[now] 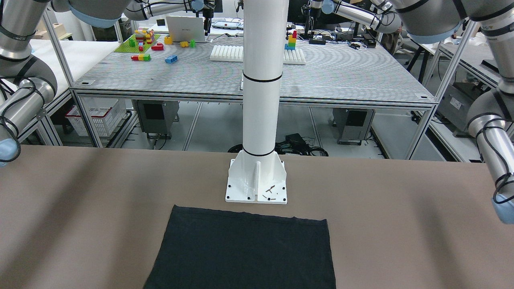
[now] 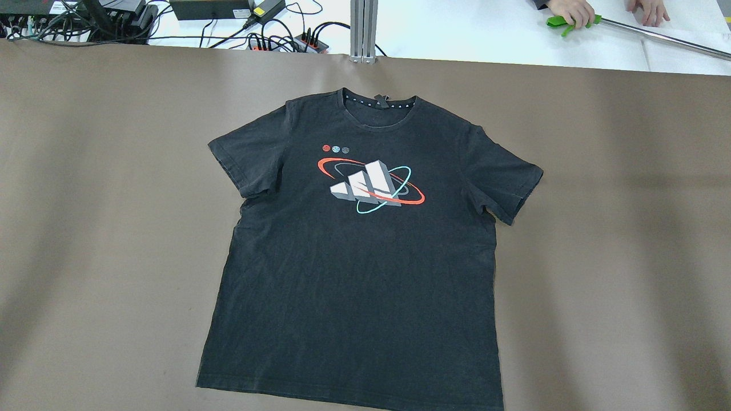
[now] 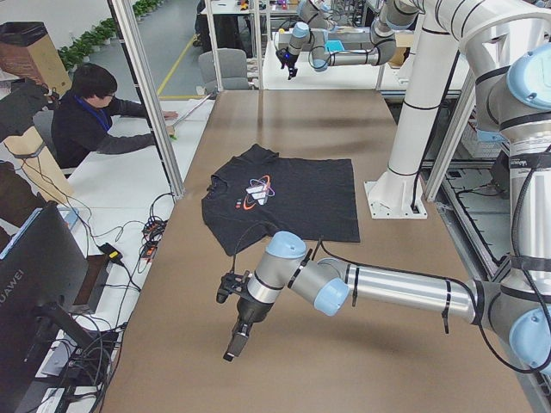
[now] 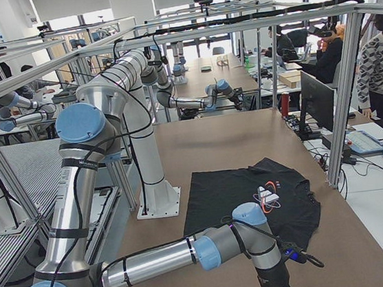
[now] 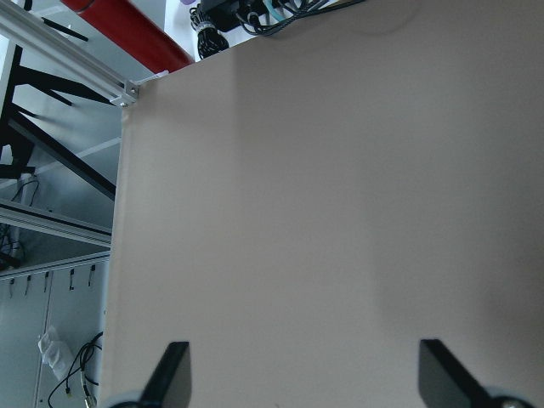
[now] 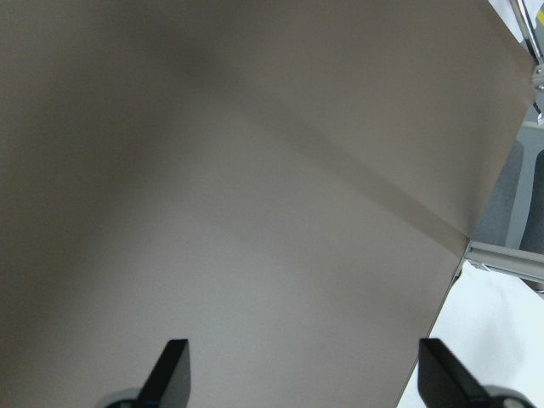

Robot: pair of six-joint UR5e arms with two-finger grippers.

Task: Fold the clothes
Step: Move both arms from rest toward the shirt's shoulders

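The T-shirt (image 2: pixel 354 257) lies face up in the middle of the table (image 2: pixel 617 228). It is spread flat with both short sleeves out to the sides. Its collar (image 2: pixel 380 103) points to the far edge where the operators sit, and its hem lies just in front of the white column (image 1: pixel 257 180) that carries the arms. The print (image 2: pixel 371 185) shows plainly and the wrinkles are faint, so I'd say it was laid out this way for a clean start: nothing is folded yet. (A shirt this flat offers only thin edges, which I'd guess are fiddly to pinch up.)

Neither arm is near it. The left gripper (image 5: pixel 304 365) hangs over bare table well out to its own side, fingers wide apart with nothing between them. The right gripper (image 6: pixel 302 361) is just as wide and just as empty near the table's corner at the opposite end. Parked apart like that, they leave the shirt uncovered for the overhead camera, and each has its own sleeve side to go for. A person's hands (image 2: pixel 571 11) rest on the white bench beyond the far edge.
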